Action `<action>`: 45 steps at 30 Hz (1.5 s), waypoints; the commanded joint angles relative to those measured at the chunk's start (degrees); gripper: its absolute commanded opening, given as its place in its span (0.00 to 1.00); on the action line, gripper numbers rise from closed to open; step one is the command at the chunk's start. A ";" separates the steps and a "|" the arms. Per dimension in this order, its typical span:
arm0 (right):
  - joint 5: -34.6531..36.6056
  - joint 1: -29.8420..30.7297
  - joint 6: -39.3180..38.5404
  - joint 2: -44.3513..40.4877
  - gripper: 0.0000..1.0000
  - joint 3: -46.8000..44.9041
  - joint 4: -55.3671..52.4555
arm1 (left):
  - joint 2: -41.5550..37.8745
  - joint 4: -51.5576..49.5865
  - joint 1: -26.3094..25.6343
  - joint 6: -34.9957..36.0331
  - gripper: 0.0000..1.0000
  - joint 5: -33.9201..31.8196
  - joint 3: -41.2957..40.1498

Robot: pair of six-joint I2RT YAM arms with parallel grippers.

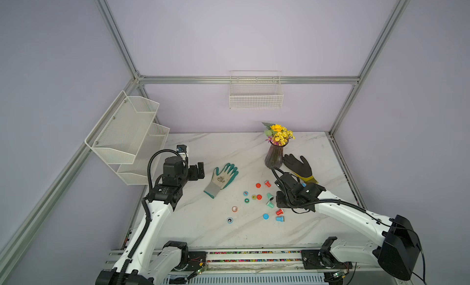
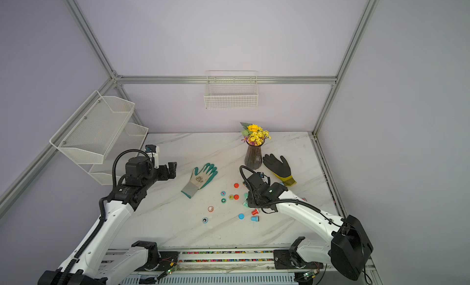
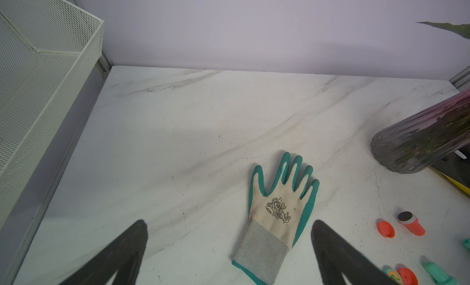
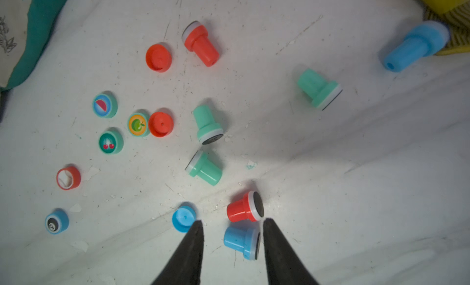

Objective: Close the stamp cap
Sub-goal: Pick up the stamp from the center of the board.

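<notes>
Two hands: left hand (image 3: 229, 223) spread wide, empty, above the counter (image 3: 203, 118); right hand (image 4: 233, 221) part-open, uncapped blue stamp (image 4: 241, 241) seen between its fingers (image 4: 190, 245), blue cap (image 4: 183, 217) just beside.

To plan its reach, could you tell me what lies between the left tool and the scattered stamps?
A green glove lies flat there, seen in both top views.

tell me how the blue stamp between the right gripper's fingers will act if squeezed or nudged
The blue stamp lies on its side with a round flared body, so a nudge would probably roll it in an arc. It looks like hard plastic: likely light and stiff. The red stamp beside it could get bumped.
</notes>
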 commanded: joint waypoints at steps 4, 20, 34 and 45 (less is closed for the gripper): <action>2.24 -9.74 -4.06 5.64 0.41 3.48 1.61 | 0.07 -0.82 -0.27 -0.21 1.00 -0.44 2.20; 4.27 -29.81 5.05 20.72 0.41 5.61 12.69 | 2.09 -1.87 -0.27 -0.15 1.00 -0.77 2.82; 5.71 -30.20 5.83 25.52 0.38 4.92 15.75 | 3.54 -2.23 -0.28 -0.19 1.00 -0.53 3.28; 5.30 -30.19 5.42 25.60 0.26 3.47 16.80 | 3.80 -2.21 -0.33 -0.23 1.00 -0.79 3.33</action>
